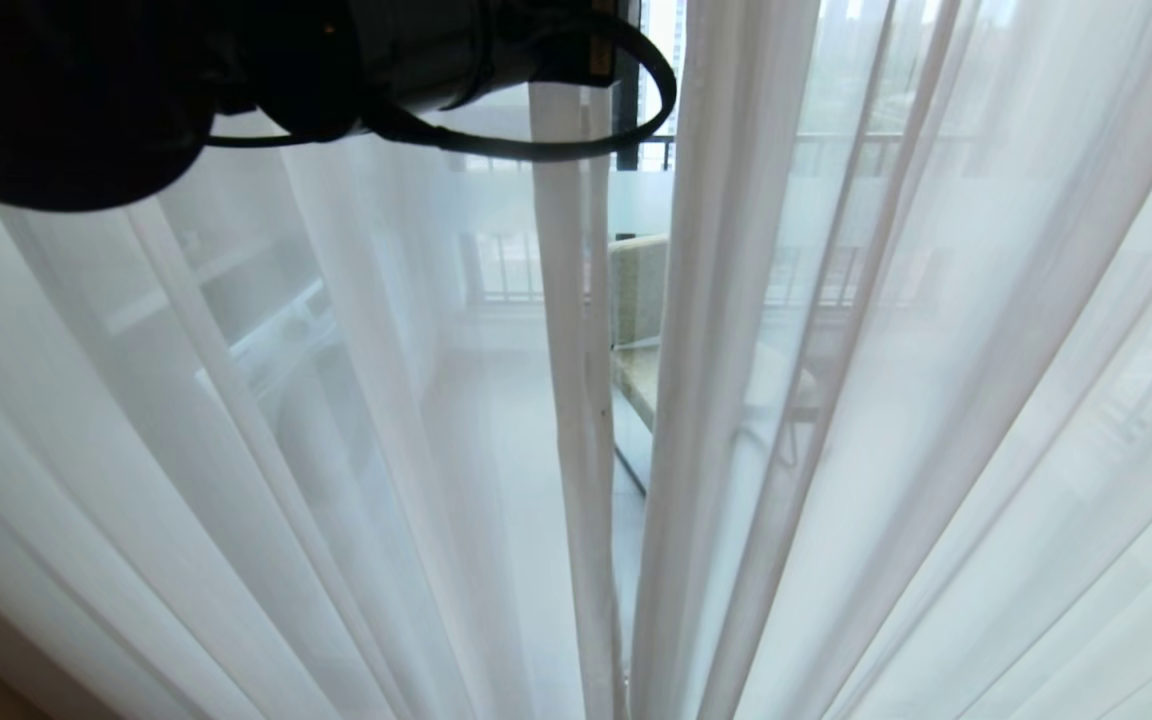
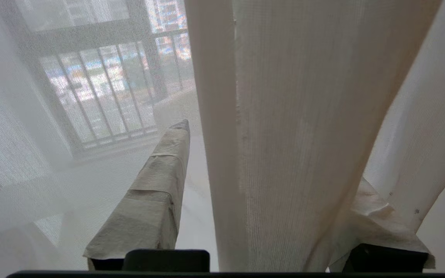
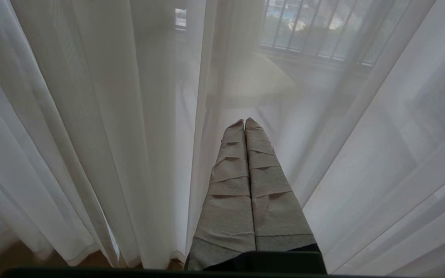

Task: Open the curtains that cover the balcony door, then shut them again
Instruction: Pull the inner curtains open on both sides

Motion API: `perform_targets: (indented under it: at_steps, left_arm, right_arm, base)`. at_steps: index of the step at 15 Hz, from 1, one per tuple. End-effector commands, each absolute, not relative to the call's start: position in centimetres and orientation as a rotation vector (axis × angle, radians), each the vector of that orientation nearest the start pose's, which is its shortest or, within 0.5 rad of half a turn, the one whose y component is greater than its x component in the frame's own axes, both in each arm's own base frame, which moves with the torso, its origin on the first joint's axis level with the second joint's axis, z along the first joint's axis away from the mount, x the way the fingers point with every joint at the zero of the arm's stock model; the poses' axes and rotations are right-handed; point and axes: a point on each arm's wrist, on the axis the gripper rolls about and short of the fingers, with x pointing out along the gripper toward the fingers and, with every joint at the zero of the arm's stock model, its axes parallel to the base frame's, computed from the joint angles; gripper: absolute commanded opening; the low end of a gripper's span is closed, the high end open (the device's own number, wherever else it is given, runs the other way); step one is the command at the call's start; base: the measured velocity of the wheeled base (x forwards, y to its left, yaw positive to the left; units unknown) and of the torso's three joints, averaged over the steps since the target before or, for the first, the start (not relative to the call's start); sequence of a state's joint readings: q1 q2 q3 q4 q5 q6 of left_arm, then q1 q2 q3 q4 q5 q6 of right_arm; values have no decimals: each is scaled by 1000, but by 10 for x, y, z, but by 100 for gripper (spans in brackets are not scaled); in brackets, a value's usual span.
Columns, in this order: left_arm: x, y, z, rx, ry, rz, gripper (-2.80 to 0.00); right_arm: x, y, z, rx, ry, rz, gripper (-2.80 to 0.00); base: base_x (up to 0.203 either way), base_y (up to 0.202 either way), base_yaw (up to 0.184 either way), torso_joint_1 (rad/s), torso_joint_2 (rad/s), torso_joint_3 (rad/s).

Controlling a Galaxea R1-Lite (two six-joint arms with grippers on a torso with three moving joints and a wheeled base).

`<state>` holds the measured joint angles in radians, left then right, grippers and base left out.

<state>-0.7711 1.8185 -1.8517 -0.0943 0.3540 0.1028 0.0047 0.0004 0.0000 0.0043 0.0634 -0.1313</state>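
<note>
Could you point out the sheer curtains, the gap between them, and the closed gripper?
Sheers [image 1: 936, 400], head view, right panel's folds.
Gap [image 1: 636, 330], head view, slit between hems.
Right gripper [image 3: 245, 121], right wrist view, touching fingertips.

- Daylight comes from outside, through the balcony door [image 1: 641, 190] and the white sheers [image 1: 936, 400], so every view is backlit and bright, with soft, low contrast.
- In the head view the left arm [image 1: 136, 80] at the top left is a near-black silhouette against the glow; its details are lost.
- The sheers diffuse the scene behind them into a milky haze; railings [image 2: 95, 96] show only as soft grey bars.
- The hem folds appear darker where the cloth doubles.
- In the left wrist view the nearest fold [image 2: 296, 135] shows its weave clearly.
- The folds fan outward toward the head view's lower edges, a wide-angle stretch.
</note>
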Motion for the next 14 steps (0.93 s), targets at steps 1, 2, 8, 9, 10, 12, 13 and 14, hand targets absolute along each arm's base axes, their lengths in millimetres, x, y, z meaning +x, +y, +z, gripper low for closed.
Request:
perform_targets:
  at_steps: [1, 2, 8, 9, 10, 12, 13, 14]
  left_arm:
    - [250, -230, 390, 26, -141, -403, -280]
    - [247, -226, 392, 23, -145, -400, -280]
    - [235, -210, 405, 0, -166, -306, -280]
    - [232, -207, 403, 4, -160, -300, -280]
    - [232, -201, 402, 9, -154, -286, -280]
    - [229, -190, 401, 16, -147, -267, -280]
    - [228, -183, 400, 20, -143, -252, -280]
    - [229, -177, 399, 24, -139, -235, -280]
  right_arm:
    - [-23, 1, 75, -132, 0, 70, -280]
    - [-23, 1, 75, -133, 0, 71, -280]
    - [-23, 1, 75, -132, 0, 71, -280]
    - [-23, 1, 75, -133, 0, 71, -280]
    - [-23, 1, 75, -132, 0, 71, -280]
    - [-23, 1, 75, -133, 0, 71, -280]
    - [-23, 1, 75, -132, 0, 71, -280]
    - [-23, 1, 75, -133, 0, 71, -280]
  base:
    - [0, 0, 0, 0, 0, 0]
    - [0, 0, 0, 0, 0, 0]
    - [0, 0, 0, 0, 0, 0]
    - [0, 0, 0, 0, 0, 0]
    - [0, 0, 0, 0, 0, 0]
    - [0, 0, 0, 0, 0, 0]
    - [0, 0, 0, 0, 0, 0]
    - [0, 0, 0, 0, 0, 0]
